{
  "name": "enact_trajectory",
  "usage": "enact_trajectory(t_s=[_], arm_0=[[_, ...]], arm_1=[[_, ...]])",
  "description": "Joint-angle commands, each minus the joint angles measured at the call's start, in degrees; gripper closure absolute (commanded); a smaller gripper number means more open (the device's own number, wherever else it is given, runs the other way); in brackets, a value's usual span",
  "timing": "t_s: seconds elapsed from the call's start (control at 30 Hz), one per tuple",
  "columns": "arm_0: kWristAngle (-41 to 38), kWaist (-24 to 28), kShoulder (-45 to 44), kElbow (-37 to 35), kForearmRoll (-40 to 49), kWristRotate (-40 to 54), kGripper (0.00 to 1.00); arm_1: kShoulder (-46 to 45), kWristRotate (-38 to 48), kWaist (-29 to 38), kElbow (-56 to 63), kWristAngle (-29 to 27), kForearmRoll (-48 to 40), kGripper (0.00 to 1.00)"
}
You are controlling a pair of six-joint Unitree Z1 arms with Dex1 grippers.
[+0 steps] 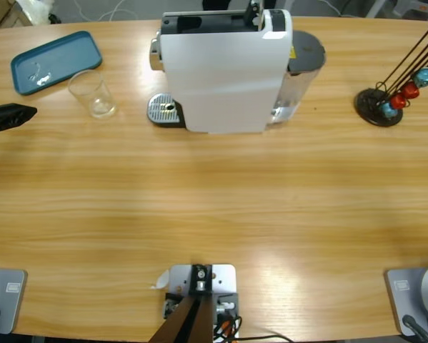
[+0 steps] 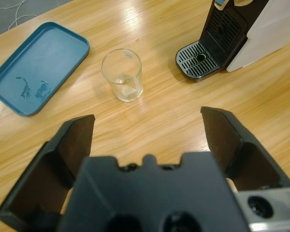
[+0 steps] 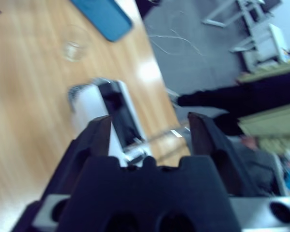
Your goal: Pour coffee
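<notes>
Two black jaws of my left gripper (image 2: 147, 128) stand wide apart with nothing between them, and I aim them at the glass (image 2: 122, 75) so the gap lines up with it. I think that is why they are so wide: the glass has to fit in between. The glass stands upright on the table (image 2: 149, 121), a little way ahead of the jaws, not touching them. I see almost no coffee in it, just a pale, shiny bit at the bottom, so I cannot say for sure there is any. Just beside the glass lies a blue tray (image 2: 38, 65) with a few wet marks on it. On the other side is the coffee machine (image 1: 224, 68), and its metal drip grate (image 2: 198, 60) is bare, so I guess the glass has to go there. My right gripper (image 3: 149, 128) also has its jaws open and holds nothing. It is up in the air, tilted, looking along the table toward the machine and the room. A person's dark trouser legs show far behind.
</notes>
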Motion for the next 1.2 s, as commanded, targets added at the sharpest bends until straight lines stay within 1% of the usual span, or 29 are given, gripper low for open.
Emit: enact_trajectory(t_s=[0.03, 0.07, 0.13, 0.17, 0.23, 0.3, 0.43, 0.63, 0.77, 1.0, 1.2], arm_0=[[-0.1, -0.4, 1.5, 1.8, -0.5, -0.9, 0.055], [-0.1, -0.4, 1.5, 1.9, -0.5, -0.9, 0.055], [-0.1, -0.4, 1.6, 1.8, -0.5, -0.9, 0.055], [-0.1, -0.4, 1.5, 1.9, -0.5, -0.9, 0.055], [-0.1, -0.4, 1.6, 1.8, -0.5, -0.9, 0.055], [-0.1, -0.4, 1.6, 1.9, -0.5, -0.9, 0.055], [0.0, -0.4, 1.8, 1.8, -0.5, -0.9, 0.055], [0.0, -0.4, 1.8, 1.9, -0.5, -0.9, 0.055], [0.1, -0.4, 1.8, 1.9, -0.5, -0.9, 0.055], [0.0, -0.4, 2.0, 1.8, -0.5, -0.9, 0.055], [0.0, -0.4, 2.3, 1.8, -0.5, -0.9, 0.055]], arm_1=[[-17.9, 17.6, 0.3, 24.5, -9.7, -21.0, 1.0], [-18.7, 19.8, 0.2, 27.1, -9.7, -22.5, 1.0], [-18.9, 23.1, 0.2, 30.0, -10.4, -22.7, 1.0], [-18.8, 25.6, 0.2, 32.1, -12.1, -23.9, 1.0], [-18.7, 29.5, 0.2, 36.2, -14.0, -29.0, 1.0], [-17.4, 30.0, 0.2, 38.6, -14.3, -33.5, 1.0], [-11.8, 28.3, 0.2, 38.7, -14.4, -36.8, 1.0], [-3.4, 20.4, 0.9, 38.4, -14.6, -44.7, 1.0], [0.1, 18.7, 1.6, 36.6, -14.9, -44.8, 1.0], [2.3, 16.6, 1.6, 34.7, -16.8, -44.8, 1.0], [3.9, 15.3, 1.6, 32.5, -16.8, -44.8, 1.0]])
